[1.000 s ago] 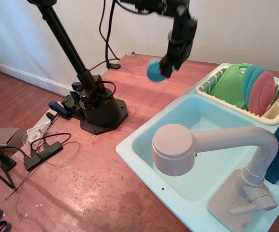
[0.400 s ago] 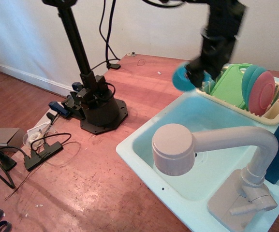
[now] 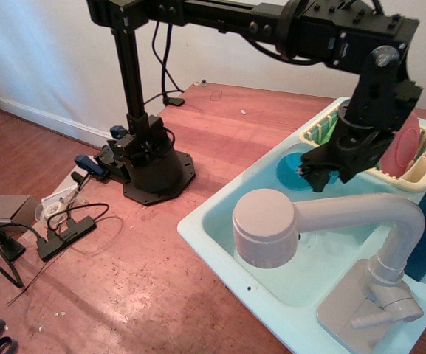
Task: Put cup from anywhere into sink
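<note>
- The end effector (image 3: 320,174) grips the teal cup (image 3: 295,171), closed on it.
- The cup juts left of the end effector, hanging over the sink (image 3: 220,221) basin's far end, so release is straight down.

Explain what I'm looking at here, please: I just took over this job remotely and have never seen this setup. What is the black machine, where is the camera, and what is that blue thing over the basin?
There is one picture, taken from a fixed camera standing in front of the table and looking down across it. The black machine is a single robot arm; its base is bolted to the wooden table, and the arm reaches right, over the pale aqua toy sink. At its end is the hand, which hangs over the far part of the basin. The blue thing is a small teal cup, apparently gripped by the hand and held inside the sink's outline; whether it touches the bottom cannot be told. In the foreground stands the grey-beige faucet. Behind the sink a cream dish rack holds a pink plate.
</note>
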Controlling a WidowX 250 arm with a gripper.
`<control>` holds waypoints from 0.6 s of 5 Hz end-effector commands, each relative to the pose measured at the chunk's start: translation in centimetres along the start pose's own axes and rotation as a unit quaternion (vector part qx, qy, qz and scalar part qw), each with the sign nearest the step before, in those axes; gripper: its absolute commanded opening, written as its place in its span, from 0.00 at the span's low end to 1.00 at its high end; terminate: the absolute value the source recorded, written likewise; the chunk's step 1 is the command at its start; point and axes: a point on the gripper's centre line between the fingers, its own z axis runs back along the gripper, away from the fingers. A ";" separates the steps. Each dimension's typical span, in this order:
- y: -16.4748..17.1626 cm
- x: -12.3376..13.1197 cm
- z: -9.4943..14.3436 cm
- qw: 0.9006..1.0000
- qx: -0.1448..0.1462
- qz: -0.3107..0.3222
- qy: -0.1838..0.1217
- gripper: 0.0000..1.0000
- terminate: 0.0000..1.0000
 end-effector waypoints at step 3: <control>-0.1 -3.6 1.8 0.998 0.014 0.049 -0.026 1.00 0.00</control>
